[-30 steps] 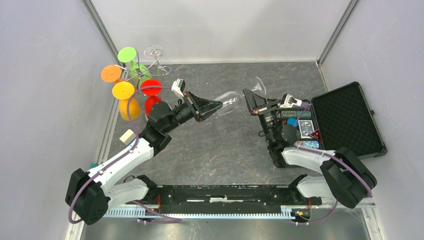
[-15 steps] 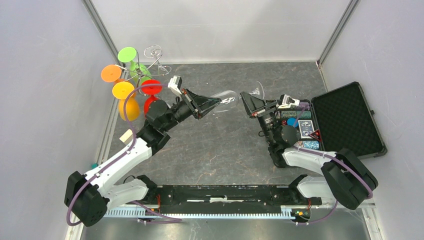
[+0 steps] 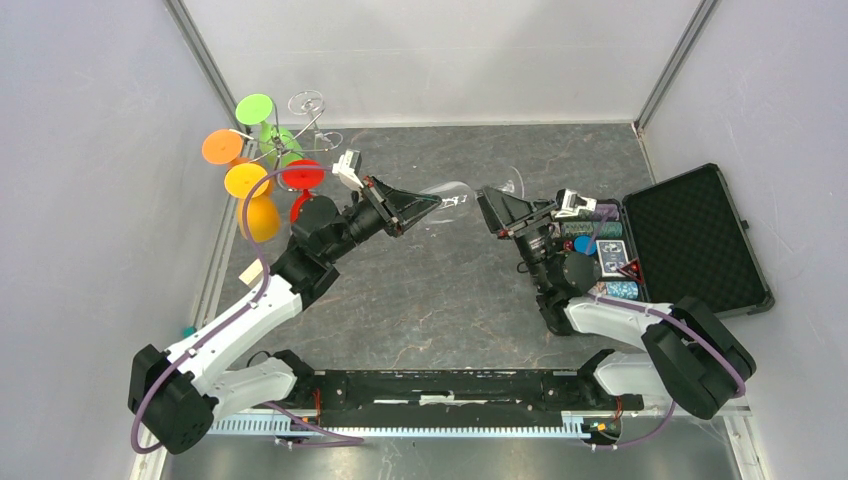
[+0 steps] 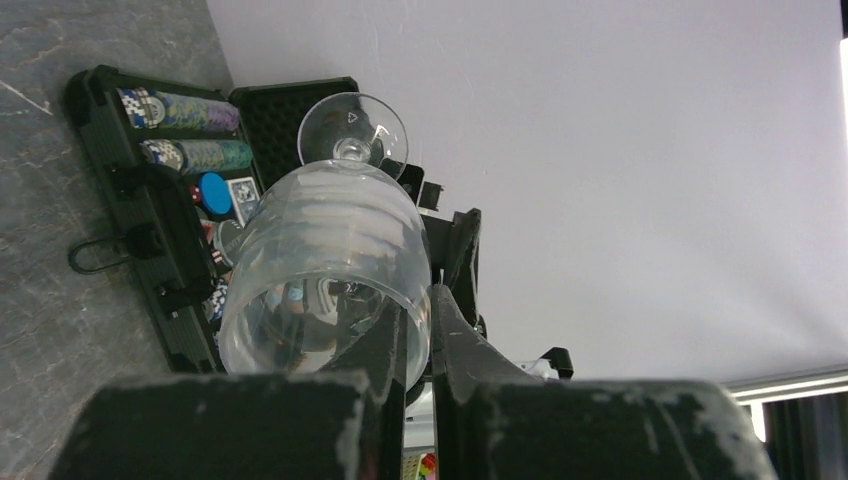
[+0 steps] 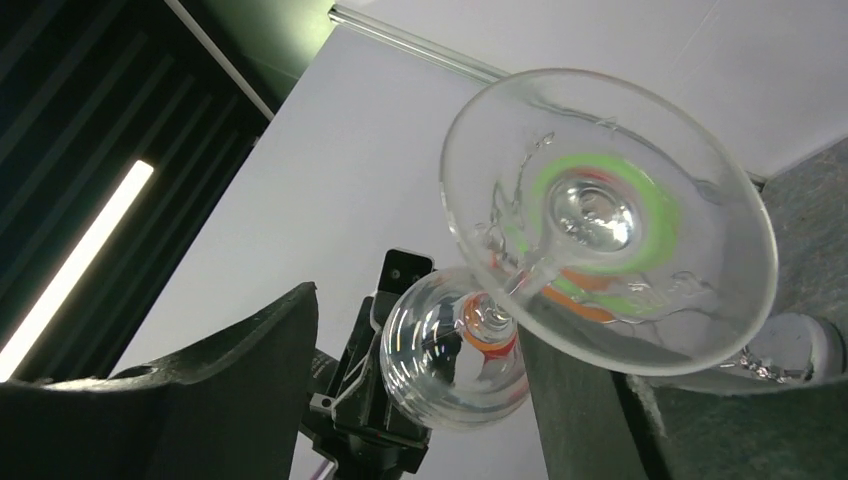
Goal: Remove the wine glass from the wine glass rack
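Observation:
A clear wine glass (image 3: 455, 197) hangs on its side above the table, foot (image 3: 513, 180) pointing right. My left gripper (image 3: 432, 206) is shut on its rim: in the left wrist view one finger sits inside the bowl (image 4: 325, 265) and the other outside, at the left gripper's (image 4: 432, 325) tips. My right gripper (image 3: 492, 208) stands open around the stem. In the right wrist view the round foot (image 5: 610, 220) and bowl (image 5: 455, 355) show between the wide-apart fingers of the right gripper (image 5: 415, 320), the stem close to the right finger. The wine glass rack (image 3: 290, 140) stands at the back left.
Green, orange, yellow and red glasses (image 3: 246, 180) and a clear one (image 3: 306, 102) hang on the rack, just behind my left arm. An open black case (image 3: 690, 240) with poker chips and cards (image 3: 602, 250) lies at the right. Grey walls enclose the table.
My right gripper has opened off the glass stem. The left arm, still gripping the rim, has barely moved.

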Tool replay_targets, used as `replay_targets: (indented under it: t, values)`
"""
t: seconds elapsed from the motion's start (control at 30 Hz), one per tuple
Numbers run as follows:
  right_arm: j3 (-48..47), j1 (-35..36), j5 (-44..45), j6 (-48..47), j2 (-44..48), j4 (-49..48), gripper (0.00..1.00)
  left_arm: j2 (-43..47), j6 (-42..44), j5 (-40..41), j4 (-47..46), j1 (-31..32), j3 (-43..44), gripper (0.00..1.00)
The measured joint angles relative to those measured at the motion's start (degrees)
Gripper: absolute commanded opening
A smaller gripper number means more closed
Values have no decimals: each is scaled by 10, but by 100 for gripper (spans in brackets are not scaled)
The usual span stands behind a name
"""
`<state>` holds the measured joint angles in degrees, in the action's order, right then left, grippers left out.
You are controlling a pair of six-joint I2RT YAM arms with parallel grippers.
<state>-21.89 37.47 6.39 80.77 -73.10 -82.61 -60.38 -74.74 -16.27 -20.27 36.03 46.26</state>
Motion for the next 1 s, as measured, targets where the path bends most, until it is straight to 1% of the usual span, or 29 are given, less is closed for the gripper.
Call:
replay_targets:
  t: [0.07,0.17,0.27,0.4,0.6,0.8,0.9,1.0]
  values:
    - [4,1,-3,-1,1,0,85,0,5,4,10,0,1,2]
    - [16,3,-4,-2,11,8,88,-3,20,11,31,1,9,2]
    - [22,3,-5,-3,27,31,89,-9,42,19,54,1,27,2]
    - [23,3,-16,-8,58,71,90,-22,82,47,100,-1,56,2]
    - [60,3,-32,-18,118,152,90,-70,155,59,201,-1,133,2]
    - [78,3,-11,-94,223,291,87,-142,217,68,291,5,215,2]
    - [73,3,22,-168,286,395,87,-198,256,85,349,19,276,2]
    - [49,3,65,-248,326,497,87,-254,294,104,414,38,345,2]
